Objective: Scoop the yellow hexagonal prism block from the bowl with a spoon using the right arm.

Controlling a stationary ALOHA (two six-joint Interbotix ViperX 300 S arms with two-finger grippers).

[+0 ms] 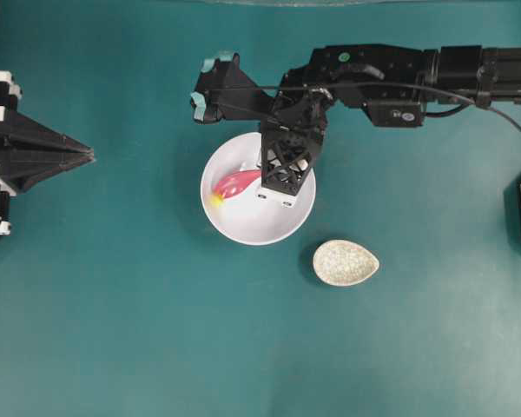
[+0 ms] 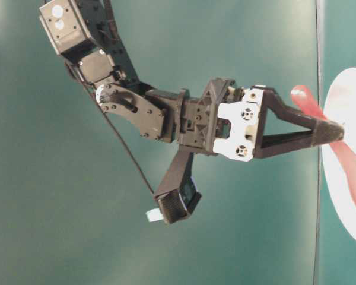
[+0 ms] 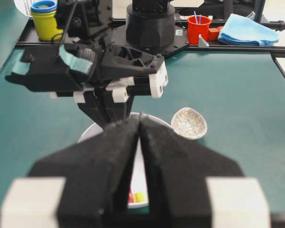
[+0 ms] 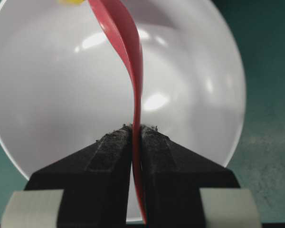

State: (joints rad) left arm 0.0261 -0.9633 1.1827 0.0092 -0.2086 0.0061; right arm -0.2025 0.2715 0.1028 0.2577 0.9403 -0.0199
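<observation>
As the right hand (image 4: pixel 137 135) was clamped edgewise on the spoon (image 4: pixel 128 52), we judged its scoop aimed at the yellow block (image 1: pixel 215 200) in the bowl (image 1: pixel 252 228); left hand (image 3: pixel 140 124) closed, empty.

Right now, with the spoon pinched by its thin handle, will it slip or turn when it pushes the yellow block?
Probably some risk. The spoon looks glossy, so it may slide between the right gripper pads. It seems stiff, not floppy. The yellow block looks tiny, likely light.
</observation>
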